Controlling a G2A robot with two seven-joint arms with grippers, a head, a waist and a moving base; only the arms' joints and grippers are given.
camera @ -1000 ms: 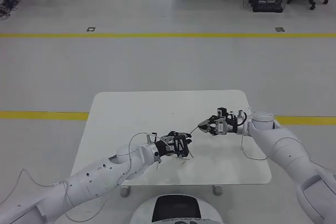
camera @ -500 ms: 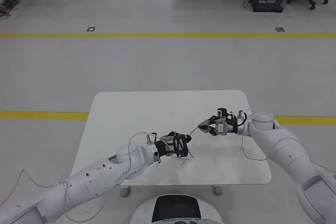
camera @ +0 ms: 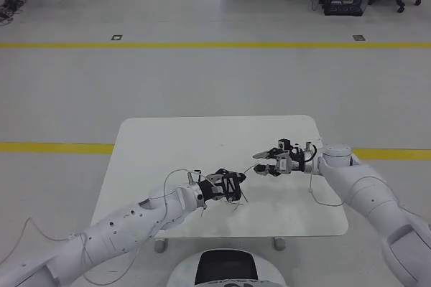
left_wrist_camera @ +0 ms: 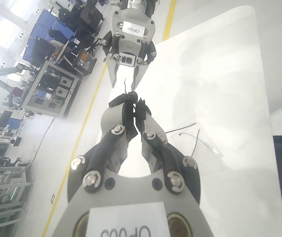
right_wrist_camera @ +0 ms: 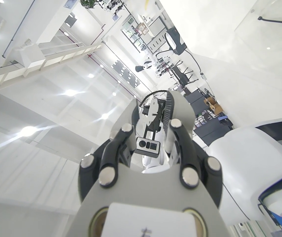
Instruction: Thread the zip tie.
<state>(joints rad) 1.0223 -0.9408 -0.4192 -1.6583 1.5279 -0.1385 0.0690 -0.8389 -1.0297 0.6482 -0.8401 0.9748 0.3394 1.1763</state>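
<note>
My left gripper (left_wrist_camera: 134, 103) is shut on a thin black zip tie (left_wrist_camera: 125, 87), whose short end sticks out past the fingertips. Facing it, my right gripper (left_wrist_camera: 124, 83) stands open, one finger on each side of that end without pinching it. From above, the left gripper (camera: 233, 183) and right gripper (camera: 261, 163) meet over the middle of the white table (camera: 165, 143), with the zip tie (camera: 248, 169) as a thin line between them. In the right wrist view the zip tie (right_wrist_camera: 154, 93) curves as a black arc just beyond the spread fingertips of the right gripper (right_wrist_camera: 155, 107).
Spare black zip ties (left_wrist_camera: 191, 134) lie on a clear plastic sheet on the table beside the left gripper, near the front edge. They show as spare ties (camera: 237, 201) from above and spare ties (right_wrist_camera: 276, 20) in the right wrist view. Bare tabletop lies to the far left.
The right gripper's fingers have spread apart and let go of the zip tie's end. The left gripper has closed on the zip tie and barely moved.
</note>
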